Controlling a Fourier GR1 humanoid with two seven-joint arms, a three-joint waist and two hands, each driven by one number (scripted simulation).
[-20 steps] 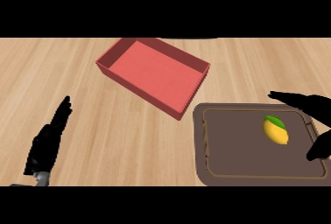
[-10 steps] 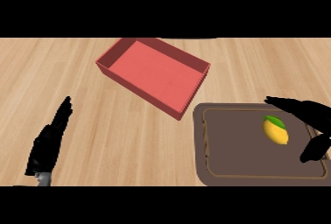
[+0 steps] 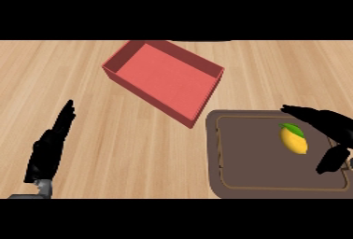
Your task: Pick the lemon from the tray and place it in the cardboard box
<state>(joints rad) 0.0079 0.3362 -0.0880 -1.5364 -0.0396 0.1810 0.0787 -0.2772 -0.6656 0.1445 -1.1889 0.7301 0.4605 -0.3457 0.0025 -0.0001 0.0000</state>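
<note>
Fingers and thumb of the right hand (image 3: 329,125) are spread wide over the right side of the brown tray (image 3: 241,177), fingers reaching past the far side of the lemon (image 3: 294,139) and the thumb hanging at its near right; they bracket the fruit without closing on it, and whether any fingertip touches it cannot be told. That lemon, yellow with a green leaf at its far end, lies inside the tray's raised rim, toward the right. Just beyond the tray's far left corner sits the red box (image 3: 165,79), open-topped and turned at an angle on the wooden counter (image 3: 138,149), nothing inside it. At the lower left, the left hand (image 3: 50,147) rests with fingers straight and together.
</note>
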